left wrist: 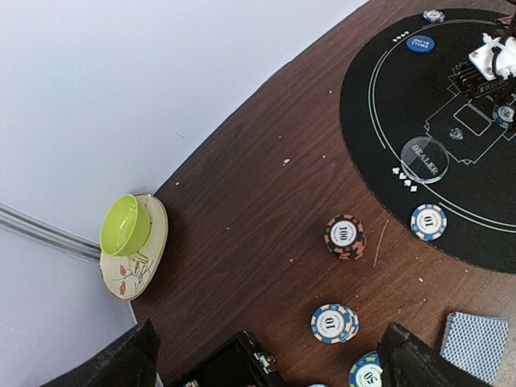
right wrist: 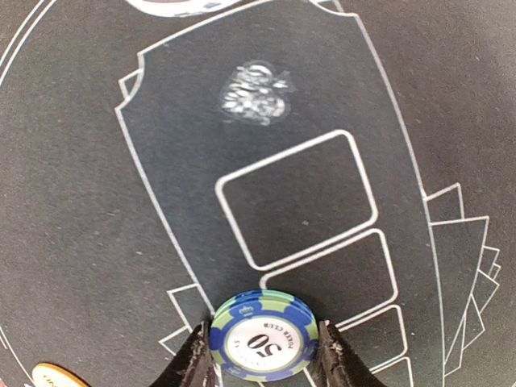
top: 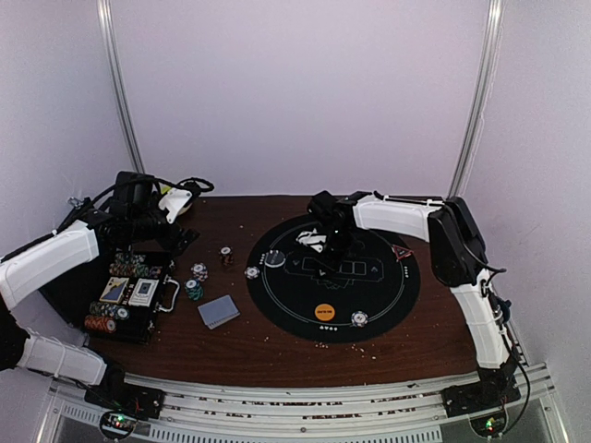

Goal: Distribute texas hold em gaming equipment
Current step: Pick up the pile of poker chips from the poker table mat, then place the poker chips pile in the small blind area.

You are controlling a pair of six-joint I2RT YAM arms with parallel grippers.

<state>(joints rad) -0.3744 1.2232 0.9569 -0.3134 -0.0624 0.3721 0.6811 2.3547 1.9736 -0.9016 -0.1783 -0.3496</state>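
My right gripper [right wrist: 264,348] is shut on a blue-and-green poker chip marked 50 [right wrist: 263,330], pinched edge to edge just above the round black mat [right wrist: 97,201], by its printed card boxes. From above, this gripper [top: 331,247] hangs over the mat's centre. My left gripper [left wrist: 270,356] stands open and empty above the table, by the corner of the black chip case [left wrist: 234,364]. On the wood in front of it lie a 100 chip [left wrist: 345,235], a stack of 10 chips [left wrist: 334,322], a 50 chip [left wrist: 367,372] and the grey-blue card deck [left wrist: 474,345].
On the mat [top: 337,277] lie an orange button [top: 324,312], a clear dealer disc [left wrist: 424,160], a blue button [left wrist: 420,43] and single chips [top: 358,318]. The open chip case [top: 129,295] sits at the left. A green bowl [left wrist: 126,224] on a plate stands against the back wall.
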